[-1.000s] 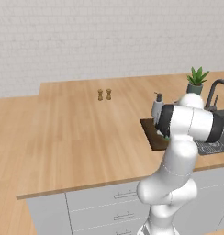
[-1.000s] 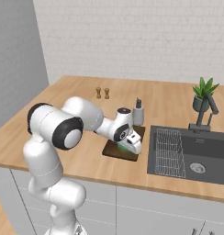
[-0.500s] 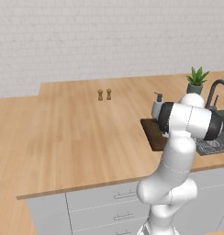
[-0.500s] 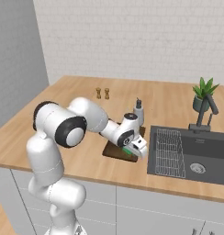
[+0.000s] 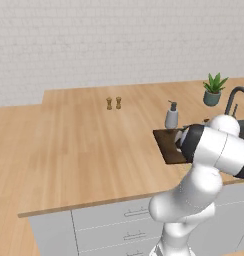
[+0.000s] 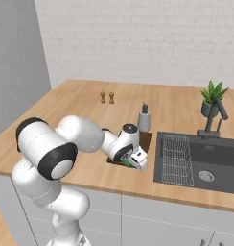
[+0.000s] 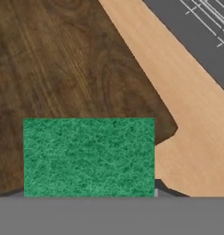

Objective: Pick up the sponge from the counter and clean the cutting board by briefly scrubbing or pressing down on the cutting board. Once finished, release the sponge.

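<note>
Wood-plank counter runs wide, light-coloured, w/ grey drawer fronts below its front edge. Landmark for everything else: the dark brown cutting board, lying flat on the counter.

Sink, dark grey, sits just beside the board on its far side from the arm's base as seen in the right base view; ridged drainer is the part of the sink nearest the board. Faucet and potted plant stand behind the sink, well apart from the board. Soap dispenser stands at the board's back edge, just beside it. Two small shakers are well apart from the board, further back and away from the sink.

Arm reaches over the board; gripper hangs low at the board's front corner, nearest the sink.

Sponge, green: sits right at the jaws, between them, filling the gap across the bottom of the hand view, over the board's front corner w/ bare counter just beside it toward the sink. In the right base view a sliver of green shows at the gripper tip. Jaws are closed on the sponge, holding it. Can't tell if the sponge's underside is touching the board.
</note>
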